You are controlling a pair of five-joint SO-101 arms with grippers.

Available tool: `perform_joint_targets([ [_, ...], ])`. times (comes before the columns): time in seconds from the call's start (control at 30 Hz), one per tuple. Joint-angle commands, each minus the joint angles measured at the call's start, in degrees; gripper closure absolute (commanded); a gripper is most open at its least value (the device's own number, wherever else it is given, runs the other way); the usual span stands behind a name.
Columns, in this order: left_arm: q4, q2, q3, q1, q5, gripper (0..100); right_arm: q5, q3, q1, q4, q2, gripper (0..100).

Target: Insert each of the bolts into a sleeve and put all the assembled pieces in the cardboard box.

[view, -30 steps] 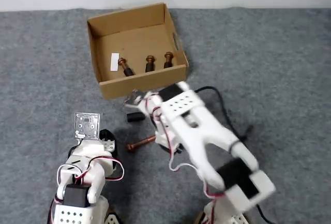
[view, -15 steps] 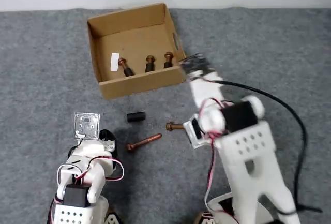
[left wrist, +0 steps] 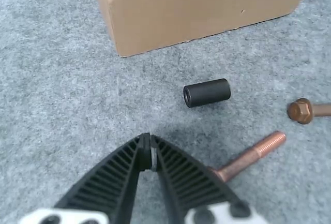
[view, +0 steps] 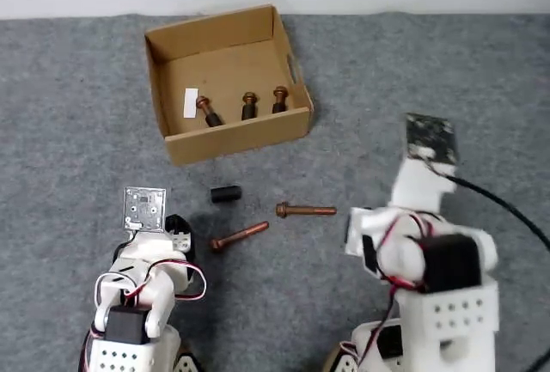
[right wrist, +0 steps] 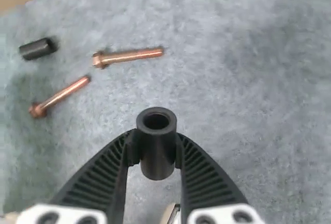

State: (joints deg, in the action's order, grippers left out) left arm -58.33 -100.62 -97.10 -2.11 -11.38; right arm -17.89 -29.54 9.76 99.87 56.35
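**Left arm.** The left fingers [left wrist: 146,152] are closed, with their tips pressed together and nothing between them. They point down at the grey bench [left wrist: 62,79].

- A loose sleeve [left wrist: 207,93], black and lying on its side, rests on the bench a little ahead of the fingertips. It is apart from them.
- The front wall of the cardboard box [left wrist: 207,6] stands farther ahead in the same direction.
- The near bolt [left wrist: 248,157] is copper-coloured and lies aslant just beside these fingers on their right. Its threaded end points away from them, and its head end passes out of sight behind one finger.
- The far bolt [left wrist: 301,110] lies farther to the right, apart from both the near bolt and the loose sleeve. Its hexagonal head is turned toward the left fingers.

**Right arm.** The right fingers [right wrist: 120,159] are gripping a second black sleeve, the held sleeve [right wrist: 156,146]. It is clamped between their tips with its open bore facing the wrist camera. From these fingers, both bolts and the loose sleeve lie ahead and to the left, well apart from the tips. The far bolt is the closest of the three.

**Box contents.** In the high view the box holds three assembled pieces [view: 248,106]. They sit in a row just behind its front wall, each showing a copper head above a black sleeve. A white label [view: 190,102] lies on the box floor beside the leftmost piece.
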Motion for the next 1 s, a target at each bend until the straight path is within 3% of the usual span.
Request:
perform_joint_targets([
  [0.0, -1.41, -0.44, 0.40, 0.26, 0.18, 99, -0.79, -2.20, -5.49, -1.54, 5.49, 99.0],
  [0.27, -2.11, -0.35, 2.33, 0.35, 0.18, 99, -0.53, -12.66, -13.14, -4.00, 17.19, 99.0],
  [0.63, -12.48, 1.58, 18.24, 0.26, 0.18, 99, 2.99, -25.41, -13.41, -7.87, 38.81, 99.1],
  [0.77, -12.40, 11.43, 24.04, 0.26, -0.18, 99, 4.31, -27.78, -13.41, -9.01, 45.41, 99.1],
  [0.97, -16.70, 38.51, 41.27, -0.26, -6.68, 99, 4.13, -28.22, -13.49, -9.01, 47.43, 99.1],
])
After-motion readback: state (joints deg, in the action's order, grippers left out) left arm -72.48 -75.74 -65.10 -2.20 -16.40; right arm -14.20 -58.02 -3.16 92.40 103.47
